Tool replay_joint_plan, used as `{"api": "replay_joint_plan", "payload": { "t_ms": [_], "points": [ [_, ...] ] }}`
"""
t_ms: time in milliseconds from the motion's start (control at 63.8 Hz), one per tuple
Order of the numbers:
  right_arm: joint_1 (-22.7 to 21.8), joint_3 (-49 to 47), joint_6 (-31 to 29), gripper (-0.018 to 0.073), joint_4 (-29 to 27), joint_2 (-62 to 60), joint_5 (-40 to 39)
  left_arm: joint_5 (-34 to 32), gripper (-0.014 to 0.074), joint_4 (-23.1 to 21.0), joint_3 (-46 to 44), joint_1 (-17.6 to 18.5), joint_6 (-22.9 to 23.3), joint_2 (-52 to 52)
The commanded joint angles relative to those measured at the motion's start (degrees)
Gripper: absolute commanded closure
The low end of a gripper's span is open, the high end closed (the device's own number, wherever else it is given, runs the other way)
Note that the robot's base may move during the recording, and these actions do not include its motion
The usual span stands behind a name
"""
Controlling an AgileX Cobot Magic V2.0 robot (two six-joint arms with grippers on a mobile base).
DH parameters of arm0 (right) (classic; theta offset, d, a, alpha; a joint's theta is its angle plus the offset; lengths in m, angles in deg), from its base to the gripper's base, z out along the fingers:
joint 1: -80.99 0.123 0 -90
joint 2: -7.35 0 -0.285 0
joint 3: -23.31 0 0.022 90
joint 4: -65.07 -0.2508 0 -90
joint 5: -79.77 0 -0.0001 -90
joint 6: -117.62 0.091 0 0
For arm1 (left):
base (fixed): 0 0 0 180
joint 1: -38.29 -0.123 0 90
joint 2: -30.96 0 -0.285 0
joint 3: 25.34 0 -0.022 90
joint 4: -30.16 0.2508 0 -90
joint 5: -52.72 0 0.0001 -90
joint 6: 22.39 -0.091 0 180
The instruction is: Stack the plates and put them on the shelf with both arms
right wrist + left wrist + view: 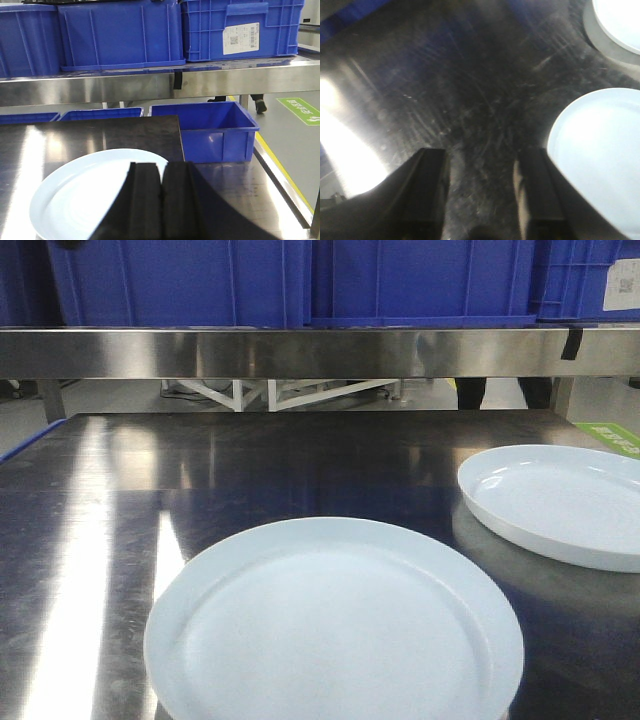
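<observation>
1. The front view shows both white plates lying apart on the desk (300, 460): the near plate (330, 630) central, the far plate (560, 505) to the right, both below the steel shelf (300, 352).
2. The left claw (482, 155) is spread wide over bare desk, holding nothing.
3. The right claw (161, 170) is pressed together and empty, in front of one plate's edge.
4. Both plates are glossy, shallow and unstacked.
</observation>
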Motion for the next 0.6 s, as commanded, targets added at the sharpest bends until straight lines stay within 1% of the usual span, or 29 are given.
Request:
{"api": "replay_joint_plan", "payload": {
  "t_ms": [0,110,125,204,267,361,423,580],
  "points": [
    [-0.39,-0.93,-0.1,0.0502,0.2,-1.22,-5.02,-7.13,0.0353,1.47,3.52,-1.93,1.95,-6.3],
    [-0.39,-0.93,-0.1,0.0502,0.2,-1.22,-5.02,-12.6,0.0442,1.35,10.74,-5.96,2.35,-12.78],
    [-0.39,-0.93,-0.1,0.0502,0.2,-1.22,-5.02,-13.79,0.0458,1.27,12.6,-7.14,2.35,-14.43],
    [-0.39,-0.93,-0.1,0.0502,0.2,-1.22,-5.02,-16.57,0.0517,1.27,17.53,-10.36,2.35,-18.26],
    [-0.39,-0.93,-0.1,0.0502,0.2,-1.22,-4.9,-19.28,0.0511,0.5,20.95,-12.58,2.35,-21.83],
    [-0.39,-0.93,-0.1,0.0502,0.2,-1.22,-4.55,-23.73,0.0511,-2.32,26.86,-16.14,2.35,-27.31],
    [-0.39,-0.93,-0.1,0.0502,0.2,-1.22,-4.49,-25.93,0.0511,-4.24,30.0,-17.8,2.35,-30.5],
    [-0.39,-1.25,-0.1,0.0502,0.2,-1.22,-4.48,-30.33,0.0511,-8.04,36.14,-20.09,2.35,-36.3]
  ]
}}
